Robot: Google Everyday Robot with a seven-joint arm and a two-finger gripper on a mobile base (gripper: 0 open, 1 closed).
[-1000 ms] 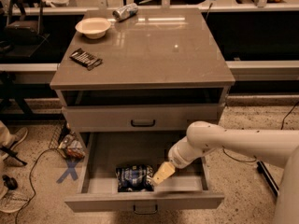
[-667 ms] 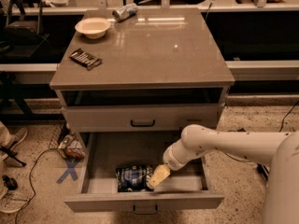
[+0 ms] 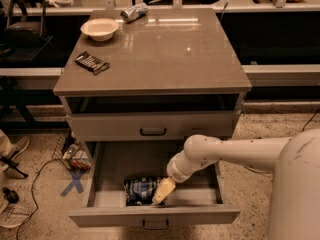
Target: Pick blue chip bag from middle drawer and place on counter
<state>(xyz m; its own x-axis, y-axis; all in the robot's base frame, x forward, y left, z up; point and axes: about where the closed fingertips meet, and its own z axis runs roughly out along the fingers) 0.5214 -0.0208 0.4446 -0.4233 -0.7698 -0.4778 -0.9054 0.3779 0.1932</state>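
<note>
The middle drawer is pulled open at the bottom of the grey cabinet. The blue chip bag, crinkled dark blue with light print, lies near the drawer's front, left of centre. My gripper reaches down into the drawer from the right on a white arm. Its pale fingers point down-left and lie at the bag's right edge. The counter is the glossy grey-brown top of the cabinet.
On the counter stand a white bowl at back left, a silver can lying at the back and a flat dark packet at left. A closed drawer front sits above the open one. Clutter and a blue X mark lie on the floor at left.
My gripper has moved left and a little down inside the drawer, from beside the bag to its right edge. The bag has not moved.
</note>
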